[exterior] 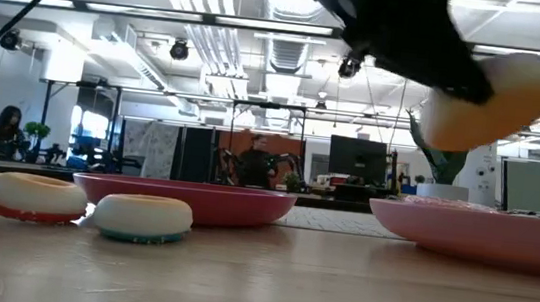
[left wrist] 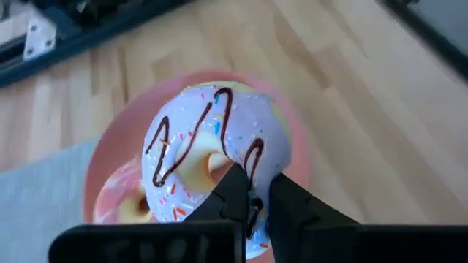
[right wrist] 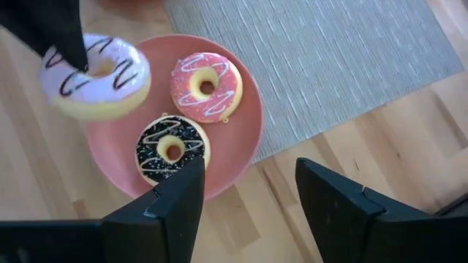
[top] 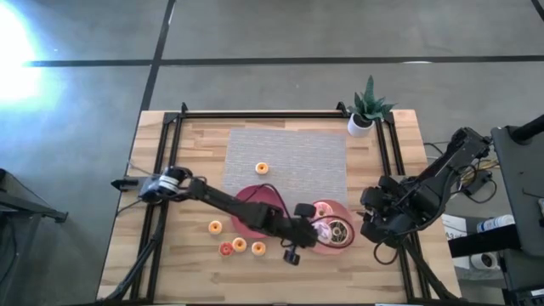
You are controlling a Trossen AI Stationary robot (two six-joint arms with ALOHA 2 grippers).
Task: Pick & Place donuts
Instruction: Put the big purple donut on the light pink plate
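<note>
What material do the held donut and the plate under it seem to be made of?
The lilac donut, gripped by the left gripper, looks like soft foam or rubber: matte, puffy, with painted-looking icing lines. The pink plate looks like hard plastic: smooth, evenly coloured, thin-rimmed. Neither is certain.

Pink donut (right wrist: 206, 86) and brown-iced donut (right wrist: 172, 151) fill the plate (right wrist: 245, 139); its near-left part lies bare.

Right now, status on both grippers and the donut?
Left gripper shut on pale sprinkled donut, held above right plate. Right gripper open, waiting beside. Nothing blocking.
</note>
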